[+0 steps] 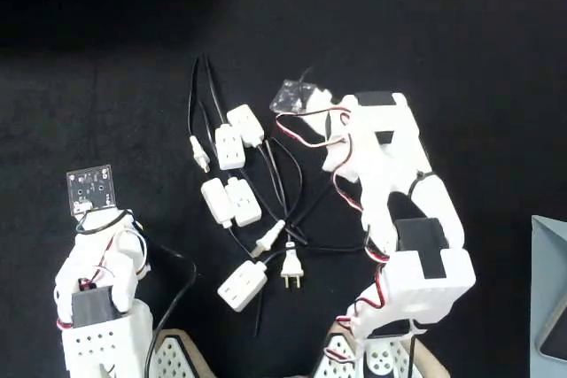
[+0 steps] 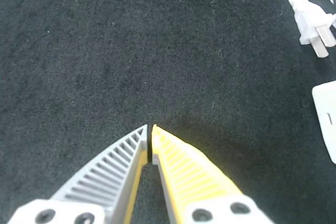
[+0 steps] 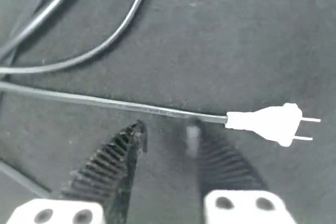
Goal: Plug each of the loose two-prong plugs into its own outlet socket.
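Observation:
Several white outlet sockets lie mid-table on black cords: a pair point(image 1: 236, 136), another pair point(image 1: 230, 201) and a single one point(image 1: 242, 284). Three loose white two-prong plugs lie among them: one point(image 1: 199, 155) to the left, one point(image 1: 270, 238) and one point(image 1: 291, 267) nearer the front. My right gripper point(image 1: 297, 96) is to the right of the cluster. In its wrist view it point(image 3: 165, 129) is open over the cloth, just short of a black cord point(image 3: 105, 102) that ends in a white plug point(image 3: 270, 124). My left gripper point(image 2: 150, 129) is shut on nothing, low over bare cloth, with a plug point(image 2: 310, 17) off to one side.
The table is covered in black cloth point(image 1: 461, 59). Black cords point(image 1: 199, 86) run toward the back and loop around the sockets. The left arm point(image 1: 97, 272) stands at the front left. A grey bin edge point(image 1: 549, 289) shows at the right. A socket's white edge point(image 2: 326, 114) lies near the left gripper.

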Robot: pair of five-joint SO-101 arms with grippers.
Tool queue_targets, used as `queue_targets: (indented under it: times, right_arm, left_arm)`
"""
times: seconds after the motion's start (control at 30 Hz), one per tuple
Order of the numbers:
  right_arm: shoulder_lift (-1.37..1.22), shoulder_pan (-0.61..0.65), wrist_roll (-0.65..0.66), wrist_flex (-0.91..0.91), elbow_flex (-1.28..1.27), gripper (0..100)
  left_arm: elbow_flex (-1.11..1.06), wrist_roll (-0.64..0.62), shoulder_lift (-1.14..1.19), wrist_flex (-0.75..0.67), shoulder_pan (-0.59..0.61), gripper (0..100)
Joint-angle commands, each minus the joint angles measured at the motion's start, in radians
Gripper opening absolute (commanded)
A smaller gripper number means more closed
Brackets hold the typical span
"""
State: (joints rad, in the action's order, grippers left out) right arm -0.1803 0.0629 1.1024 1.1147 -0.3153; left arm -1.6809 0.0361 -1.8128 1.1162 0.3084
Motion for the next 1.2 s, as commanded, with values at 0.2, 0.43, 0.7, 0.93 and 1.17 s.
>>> queue_targets:
  times: [0.2, 0.43, 0.7, 0.93, 1.17]
  right_arm:
    - [-0.061, -0.029, 0.126, -0.002, 0.007, 37.8]
    - [-0.202, -0.031, 0.180, -0.104, 0.022, 29.3]
    - [-0.200, -0.028, 0.180, -0.115, 0.031, 21.4]
    - [-0.197, -0.026, 0.032, -0.106, 0.031, 6.4]
    - [-0.196, -0.028, -0.161, -0.028, 0.054, 1.2]
  left_arm:
    - [-0.018, 0.000, -0.008, -0.020, -0.002, 3]
    - [-0.018, 0.000, -0.008, -0.020, -0.001, 3]
    - [-0.018, 0.000, -0.008, -0.020, -0.001, 3]
    - [-0.018, 0.000, -0.008, -0.020, 0.002, 3]
    - [-0.018, 0.000, -0.008, -0.020, 0.004, 3]
